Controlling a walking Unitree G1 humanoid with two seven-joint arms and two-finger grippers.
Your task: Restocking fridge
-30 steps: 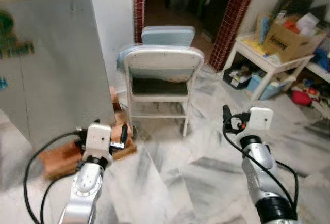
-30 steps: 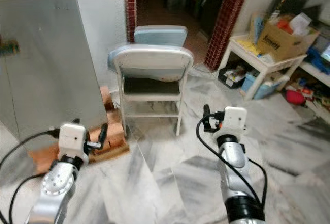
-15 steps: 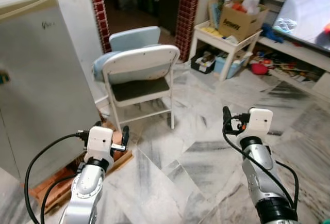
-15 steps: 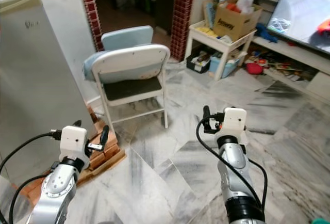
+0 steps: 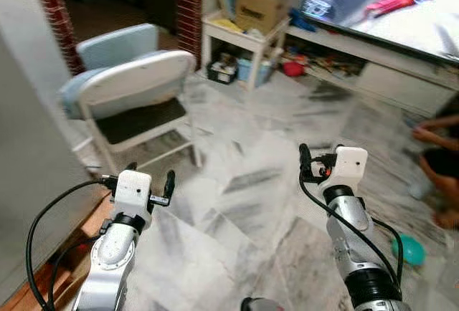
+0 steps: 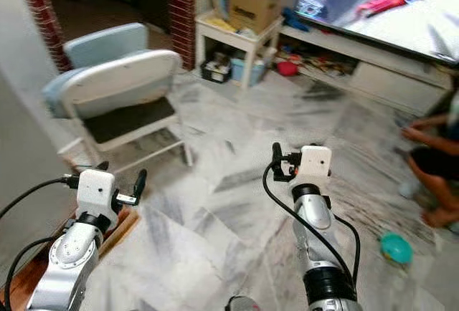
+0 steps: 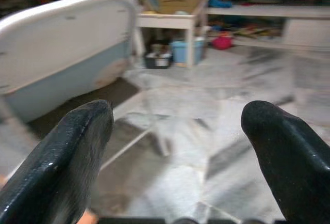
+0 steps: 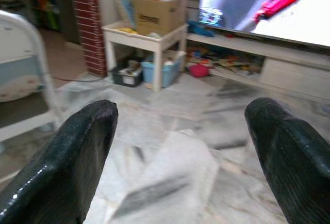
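Note:
The grey door of the fridge (image 5: 25, 175) stands at the far left edge, on a wooden base (image 5: 43, 282). My left gripper (image 5: 150, 176) is held low in front of me, beside the fridge's door, open with nothing between its fingers (image 7: 77, 152). My right gripper (image 5: 321, 164) hovers over the marble floor to the right, also open and empty, its fingers (image 8: 72, 152) spread wide. No food or drink items are in sight.
A white folding chair (image 5: 133, 85) stands ahead on the left, with a pale blue chair (image 5: 118, 42) behind it. Further back are a white side table (image 5: 244, 35) with a cardboard box (image 5: 262, 6) and a television (image 5: 387, 3). A person (image 5: 437, 160) sits at the right. A teal object (image 5: 410, 249) lies on the floor.
The camera has swung to the right: the fridge has slid to the left edge, and the television and the seated person have come into view. Both grippers stay open in the same pose.

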